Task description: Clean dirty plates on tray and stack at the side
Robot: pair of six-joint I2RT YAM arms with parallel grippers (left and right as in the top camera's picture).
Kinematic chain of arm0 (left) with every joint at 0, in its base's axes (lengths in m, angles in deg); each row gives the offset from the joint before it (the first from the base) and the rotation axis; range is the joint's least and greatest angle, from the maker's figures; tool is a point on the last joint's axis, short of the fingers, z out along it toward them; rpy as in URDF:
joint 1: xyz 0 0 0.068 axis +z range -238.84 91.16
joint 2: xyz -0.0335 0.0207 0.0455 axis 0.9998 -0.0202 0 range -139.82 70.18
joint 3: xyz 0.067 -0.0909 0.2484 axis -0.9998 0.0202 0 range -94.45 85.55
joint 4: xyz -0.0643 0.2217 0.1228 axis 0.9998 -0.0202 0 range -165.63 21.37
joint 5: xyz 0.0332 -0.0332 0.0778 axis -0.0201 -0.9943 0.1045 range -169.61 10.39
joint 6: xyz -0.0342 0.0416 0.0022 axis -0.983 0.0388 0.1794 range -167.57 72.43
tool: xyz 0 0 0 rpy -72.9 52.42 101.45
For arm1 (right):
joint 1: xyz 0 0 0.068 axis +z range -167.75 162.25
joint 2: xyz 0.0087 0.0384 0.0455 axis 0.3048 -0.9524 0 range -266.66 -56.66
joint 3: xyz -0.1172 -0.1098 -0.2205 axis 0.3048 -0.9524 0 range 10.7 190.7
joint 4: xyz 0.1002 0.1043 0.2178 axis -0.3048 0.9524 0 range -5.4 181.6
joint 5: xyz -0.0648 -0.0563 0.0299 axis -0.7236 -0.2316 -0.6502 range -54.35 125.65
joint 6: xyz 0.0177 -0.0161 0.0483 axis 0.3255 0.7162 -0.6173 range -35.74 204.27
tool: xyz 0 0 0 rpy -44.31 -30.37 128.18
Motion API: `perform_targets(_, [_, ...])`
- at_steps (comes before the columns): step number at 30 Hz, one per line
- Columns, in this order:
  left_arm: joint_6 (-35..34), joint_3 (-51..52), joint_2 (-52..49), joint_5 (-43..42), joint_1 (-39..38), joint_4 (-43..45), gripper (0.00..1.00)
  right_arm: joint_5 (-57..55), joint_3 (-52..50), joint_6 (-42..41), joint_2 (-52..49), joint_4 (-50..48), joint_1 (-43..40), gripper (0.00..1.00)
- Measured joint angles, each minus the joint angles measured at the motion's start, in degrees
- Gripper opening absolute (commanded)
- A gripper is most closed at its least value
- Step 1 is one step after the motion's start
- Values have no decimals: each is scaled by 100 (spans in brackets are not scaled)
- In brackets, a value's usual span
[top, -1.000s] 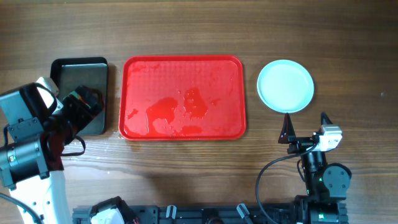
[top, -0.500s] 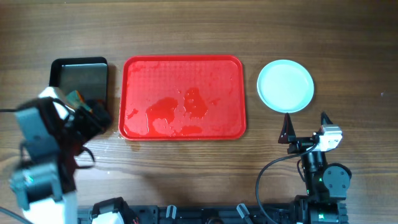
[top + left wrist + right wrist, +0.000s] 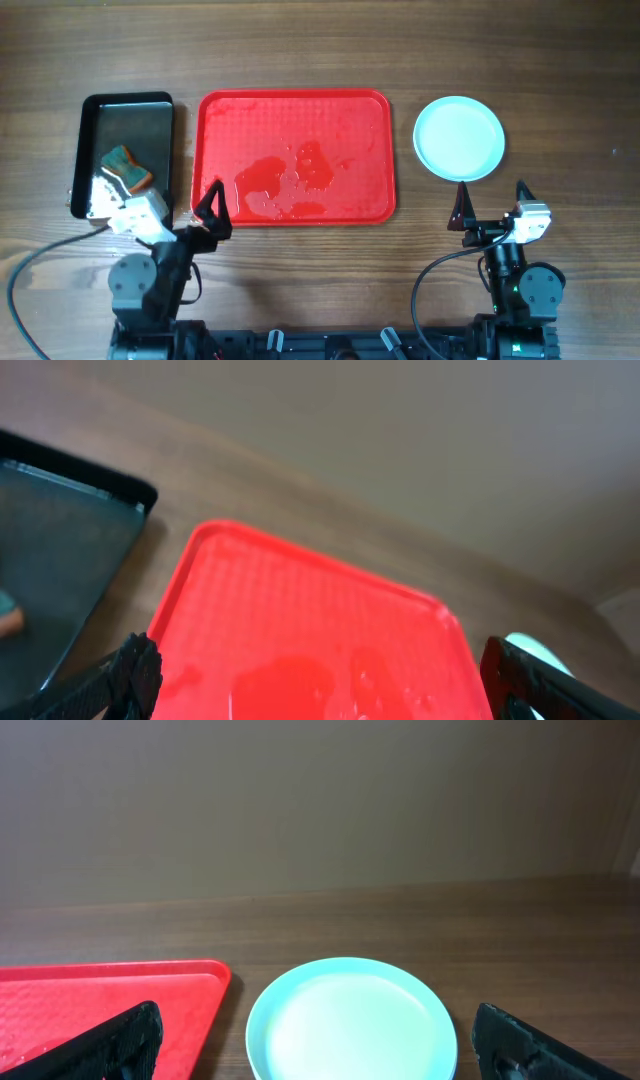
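1. The plates (image 3: 459, 138) sit on the wooden table (image 3: 300, 50) just right of the red tray (image 3: 250, 120), apart from its rim. From above they read as 1 pale disc, so the number stacked cannot be told.
2. Wet patches glisten on the tray toward its front edge.
3. The left gripper (image 3: 320, 660) hovers at the tray's front-left corner, jaws spread wide and gripping nothing. From overhead only 1 finger is plain, the other lost against the black tray (image 3: 125, 120).
4. The right gripper (image 3: 492, 203) sits in front of the plates, jaws likewise wide, both fingers clear of the rim.
5. An orange-and-green sponge (image 3: 127, 166) lies in the black tray, its near end just clear of the left arm. The left wrist view crops it to a sliver.
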Motion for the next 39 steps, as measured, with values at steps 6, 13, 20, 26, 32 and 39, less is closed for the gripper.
perform_targets(6, [2,737,581,-22,0,1001,100,2,0,0,0,0,0,100])
perform_targets(13, [192,1526,1078,-236,0,1851,100,2,0,0,0,-2,0,100])
perform_targets(20, [557,1652,1141,-201,17,1729,100,2,0,0,0,0,0,100])
perform_targets(26, [1228,1663,1147,90,33,1338,100,0,0,0,0,0,0,99])
perform_targets(32, [2105,1663,1147,109,37,1335,100,2,0,0,0,0,0,100])
perform_targets(39, [2938,1663,1147,372,39,1309,100,2,0,0,0,0,0,100])
